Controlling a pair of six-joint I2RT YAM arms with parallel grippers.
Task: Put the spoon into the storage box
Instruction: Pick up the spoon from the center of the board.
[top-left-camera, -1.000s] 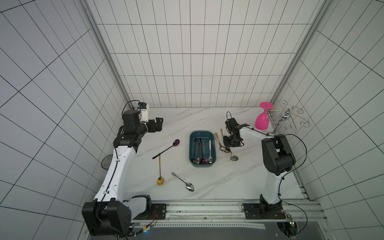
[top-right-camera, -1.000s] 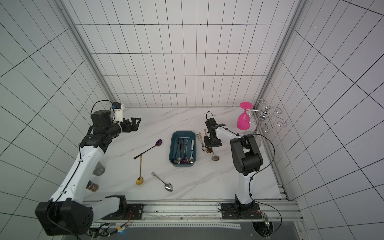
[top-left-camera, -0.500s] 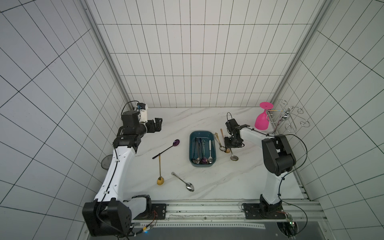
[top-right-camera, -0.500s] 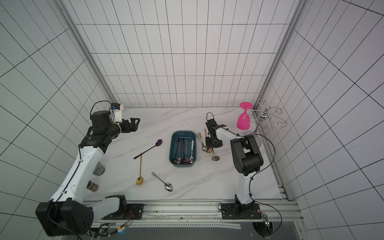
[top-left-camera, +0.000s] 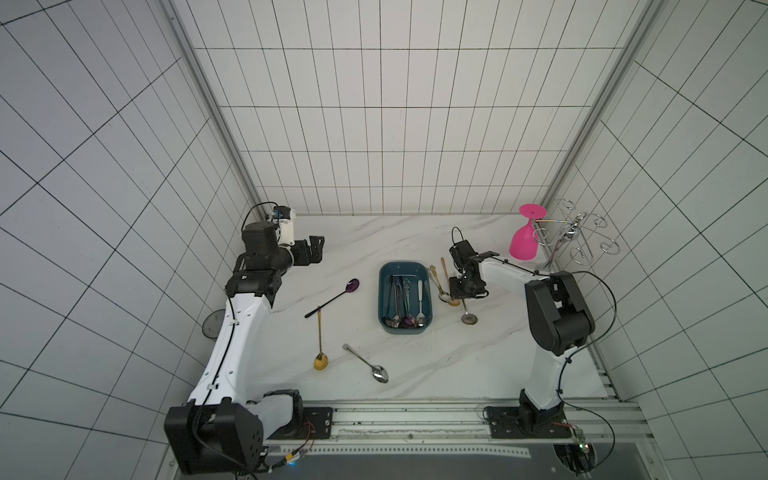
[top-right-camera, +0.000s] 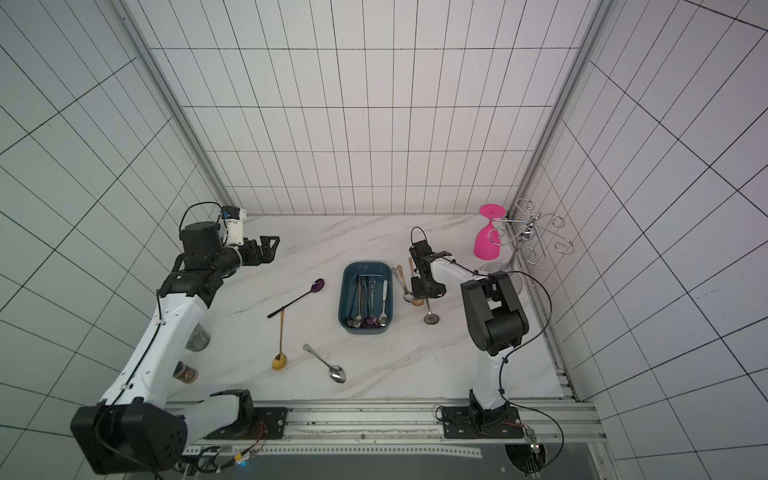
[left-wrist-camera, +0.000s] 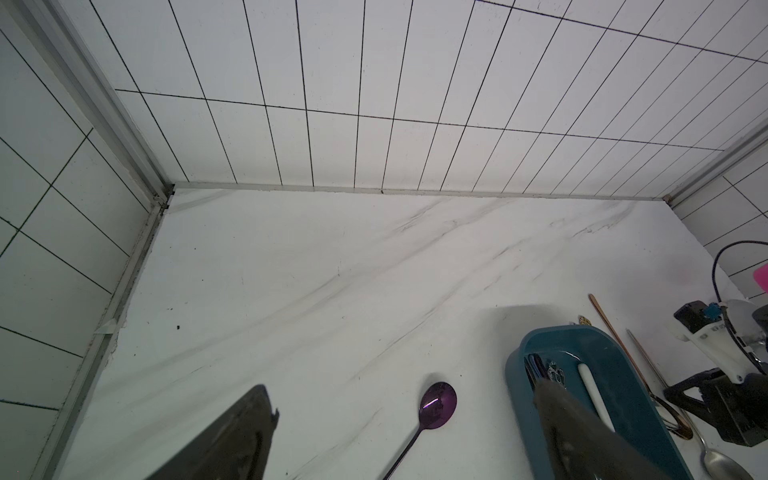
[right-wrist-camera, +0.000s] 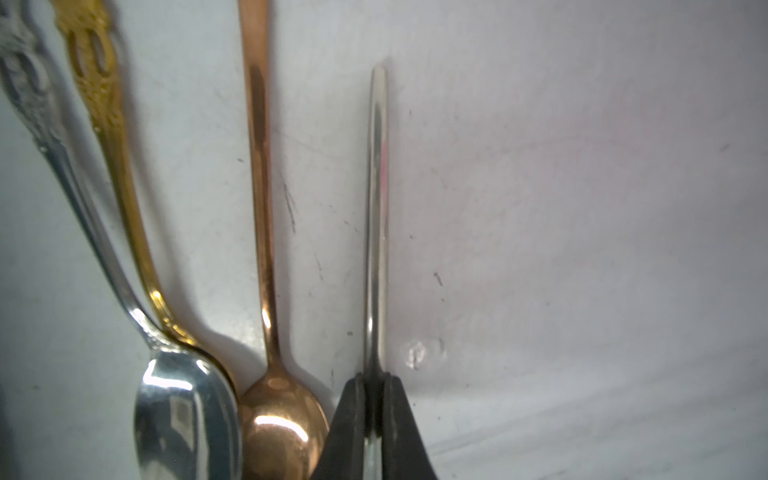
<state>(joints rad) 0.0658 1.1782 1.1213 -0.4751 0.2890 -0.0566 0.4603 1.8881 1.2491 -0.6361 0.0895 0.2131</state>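
Note:
The dark teal storage box (top-left-camera: 382, 299) (top-right-camera: 343, 297) sits mid-table in both top views, with several spoons lying in it. Just right of it, my right gripper (top-left-camera: 464, 294) (top-right-camera: 427, 296) is down at the table, shut on the thin handle of a silver spoon (right-wrist-camera: 376, 208); that spoon's round bowl (top-left-camera: 469, 318) pokes out toward the front. The right wrist view shows the gripper (right-wrist-camera: 374, 395) with both pads pressed on the handle. My left gripper (top-left-camera: 314, 249) (left-wrist-camera: 403, 386) hangs open and empty above the back left of the table.
A copper spoon (right-wrist-camera: 266, 249), a gold one (right-wrist-camera: 116, 145) and an ornate silver one (right-wrist-camera: 183, 424) lie beside the held spoon. Left of the box lie a purple-bowled spoon (top-left-camera: 332, 298), a gold spoon (top-left-camera: 320, 345) and a silver spoon (top-left-camera: 365, 363). Pink goblet (top-left-camera: 524, 245) and wire rack (top-left-camera: 577, 237) stand back right.
My right gripper's jaws have closed onto the silver spoon's handle. The left arm has barely moved and stays open.

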